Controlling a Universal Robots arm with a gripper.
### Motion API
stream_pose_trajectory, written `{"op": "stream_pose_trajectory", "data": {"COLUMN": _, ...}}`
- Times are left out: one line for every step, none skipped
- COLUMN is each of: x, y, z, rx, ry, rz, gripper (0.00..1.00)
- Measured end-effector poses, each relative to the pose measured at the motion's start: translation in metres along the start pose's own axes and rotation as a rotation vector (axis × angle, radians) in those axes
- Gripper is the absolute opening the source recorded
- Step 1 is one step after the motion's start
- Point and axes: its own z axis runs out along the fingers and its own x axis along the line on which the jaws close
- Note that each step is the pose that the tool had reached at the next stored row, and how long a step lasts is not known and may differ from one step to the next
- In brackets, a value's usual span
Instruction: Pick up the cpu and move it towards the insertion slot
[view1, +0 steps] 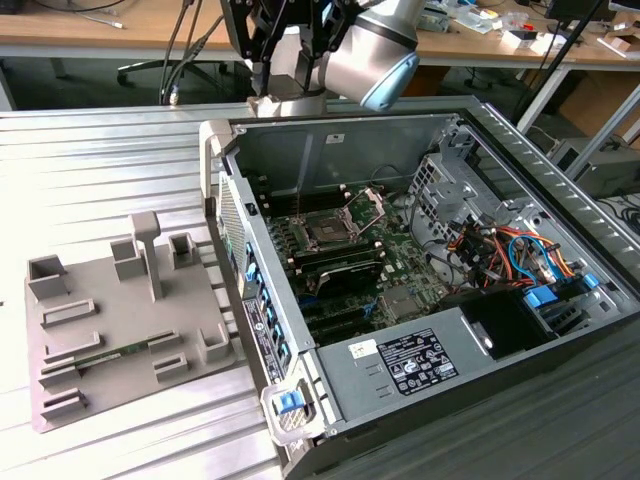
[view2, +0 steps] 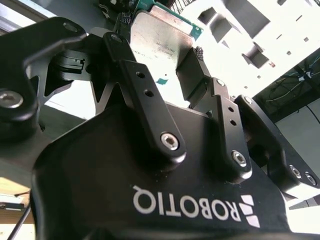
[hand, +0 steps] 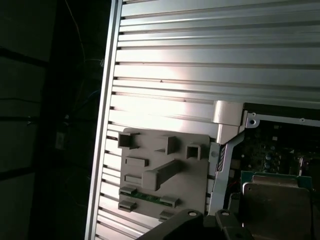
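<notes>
Aloft, gripper (view2: 161, 52) pinching cpu (view2: 159, 34) between fingertips (metal top showing), above case's back edge; insertion slot (view1: 327, 231) below.

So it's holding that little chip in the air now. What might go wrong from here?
The tool grips the cpu only by its edges, so a jolt might let it slip and fall. The insertion slot sits deep inside the computer case, with its metal bracket standing open beside it; the arm could perhaps clip the case wall or that bracket. A tilted chip may seat badly.
</notes>
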Motion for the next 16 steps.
{"op": "stream_pose_trajectory", "data": {"x": -0.0009, "y": -0.0002, "z": 0.0002, "rx": 0.0000, "ry": 0.0001, "rz": 0.000, "gripper": 0.55}}
{"op": "stream_pose_trajectory", "data": {"x": -0.0017, "y": -0.0003, "z": 0.0005, "rx": 0.0000, "ry": 0.0001, "rz": 0.000, "gripper": 0.55}}
{"op": "stream_pose_trajectory", "data": {"x": -0.0025, "y": -0.0005, "z": 0.0008, "rx": 0.0001, "ry": 0.0001, "rz": 0.000, "gripper": 0.55}}
{"op": "stream_pose_trajectory", "data": {"x": -0.0030, "y": -0.0006, "z": 0.0010, "rx": 0.0001, "ry": 0.0001, "rz": 0.000, "gripper": 0.55}}
{"op": "stream_pose_trajectory", "data": {"x": -0.0040, "y": -0.0010, "z": 0.0014, "rx": 0.0002, "ry": 0.0000, "rz": 0.000, "gripper": 0.55}}
{"op": "stream_pose_trajectory", "data": {"x": -0.0047, "y": -0.0013, "z": 0.0017, "rx": 0.0003, "ry": 0.0001, "rz": 0.000, "gripper": 0.55}}
{"op": "stream_pose_trajectory", "data": {"x": -0.0052, "y": -0.0015, "z": 0.0019, "rx": 0.0002, "ry": 0.0001, "rz": 0.000, "gripper": 0.55}}
{"op": "stream_pose_trajectory", "data": {"x": -0.0057, "y": -0.0019, "z": 0.0021, "rx": 0.0003, "ry": 0.0002, "rz": 0.000, "gripper": 0.55}}
{"op": "stream_pose_trajectory", "data": {"x": -0.0061, "y": -0.0021, "z": 0.0023, "rx": 0.0003, "ry": 0.0002, "rz": 0.000, "gripper": 0.55}}
{"op": "stream_pose_trajectory", "data": {"x": -0.0066, "y": -0.0025, "z": 0.0025, "rx": 0.0005, "ry": 0.0002, "rz": 0.000, "gripper": 0.55}}
{"op": "stream_pose_trajectory", "data": {"x": -0.0070, "y": -0.0029, "z": 0.0026, "rx": 0.0006, "ry": 0.0004, "rz": 0.000, "gripper": 0.55}}
{"op": "stream_pose_trajectory", "data": {"x": -0.0074, "y": -0.0033, "z": 0.0029, "rx": 0.0007, "ry": 0.0003, "rz": 0.000, "gripper": 0.55}}
{"op": "stream_pose_trajectory", "data": {"x": -0.0077, "y": -0.0036, "z": 0.0032, "rx": 0.0008, "ry": 0.0003, "rz": 0.000, "gripper": 0.55}}
{"op": "stream_pose_trajectory", "data": {"x": -0.0082, "y": -0.0041, "z": 0.0034, "rx": 0.0010, "ry": 0.0003, "rz": 0.000, "gripper": 0.55}}
{"op": "stream_pose_trajectory", "data": {"x": -0.0085, "y": -0.0044, "z": 0.0037, "rx": 0.0011, "ry": 0.0003, "rz": 0.000, "gripper": 0.55}}
{"op": "stream_pose_trajectory", "data": {"x": -0.0088, "y": -0.0047, "z": 0.0039, "rx": 0.0012, "ry": 0.0003, "rz": 0.000, "gripper": 0.55}}
